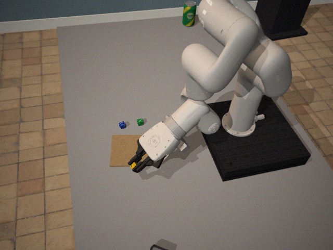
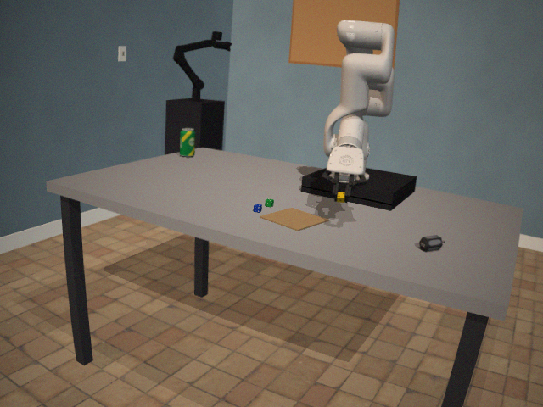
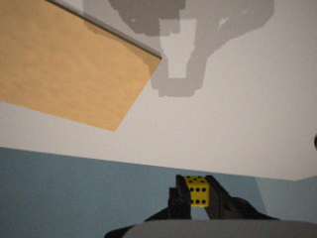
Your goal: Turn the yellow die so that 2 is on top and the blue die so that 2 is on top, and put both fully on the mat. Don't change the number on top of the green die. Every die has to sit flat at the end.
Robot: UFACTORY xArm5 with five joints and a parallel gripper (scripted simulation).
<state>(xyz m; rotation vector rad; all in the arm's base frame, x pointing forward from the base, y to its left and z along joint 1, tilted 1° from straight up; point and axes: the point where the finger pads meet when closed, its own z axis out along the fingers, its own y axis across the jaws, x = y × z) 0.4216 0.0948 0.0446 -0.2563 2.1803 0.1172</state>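
End effector (image 1: 136, 164): clamped on the yellow die (image 1: 132, 166), tilted, held in the air above the counter (image 1: 107, 210).
Yellow die: between the fingertips, off the counter, near the mat's corner; the wrist view shows a six-pip face.
Mat (image 1: 122, 150): flat on the counter, partly beneath the end effector.
Blue die (image 1: 122, 124): on the counter just beyond the mat, off it.
Green die (image 1: 140, 122): just beside the blue die, apart from it, also off the mat.
Can (image 1: 189, 13): upright at the counter's far edge.
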